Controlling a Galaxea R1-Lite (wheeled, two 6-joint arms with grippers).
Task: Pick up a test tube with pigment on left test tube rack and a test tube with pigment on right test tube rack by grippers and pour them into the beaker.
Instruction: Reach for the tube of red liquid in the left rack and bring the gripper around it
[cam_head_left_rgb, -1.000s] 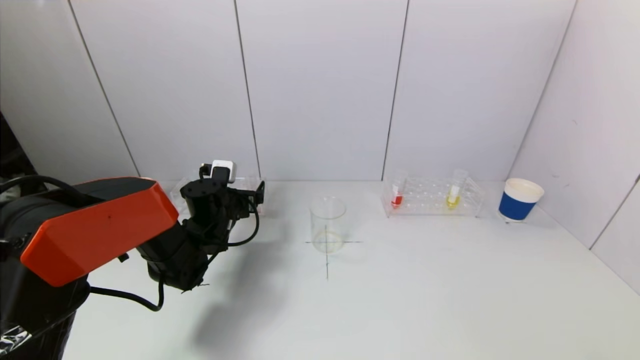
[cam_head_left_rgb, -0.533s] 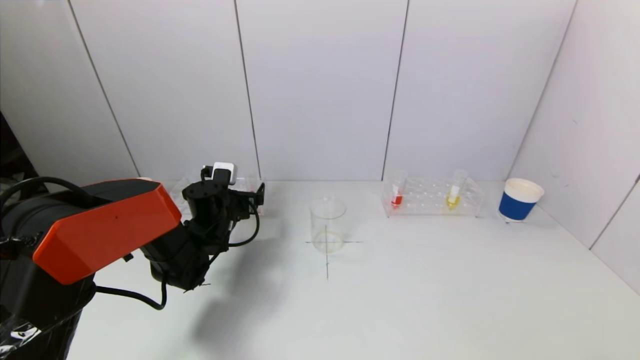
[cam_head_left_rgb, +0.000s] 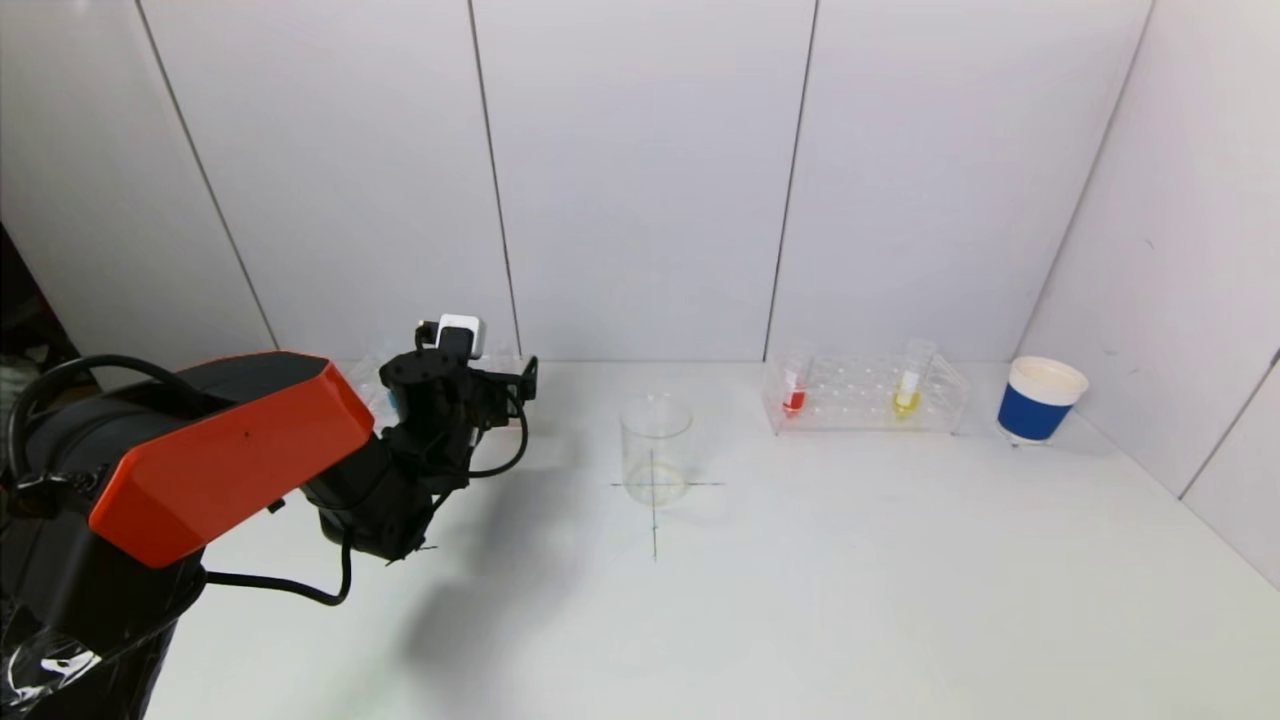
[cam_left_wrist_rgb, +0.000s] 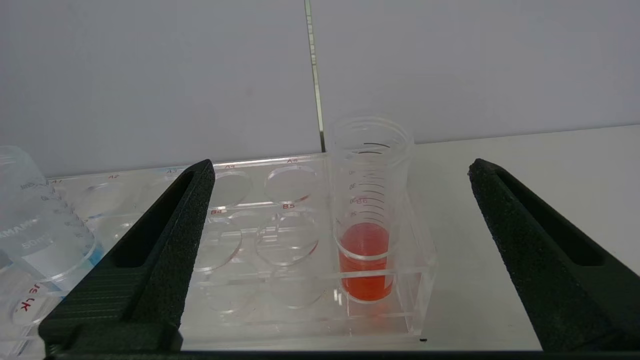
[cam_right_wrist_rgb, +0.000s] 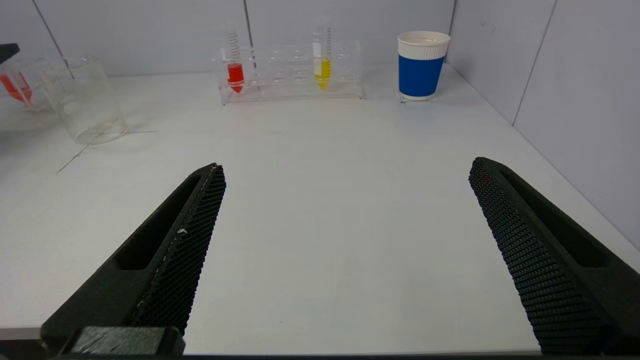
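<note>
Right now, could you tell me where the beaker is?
In the head view the beaker stands mid-table on a drawn cross, between the left rack and the right rack.

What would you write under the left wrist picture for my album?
Open left gripper facing a tube of red pigment in the clear rack.
</note>
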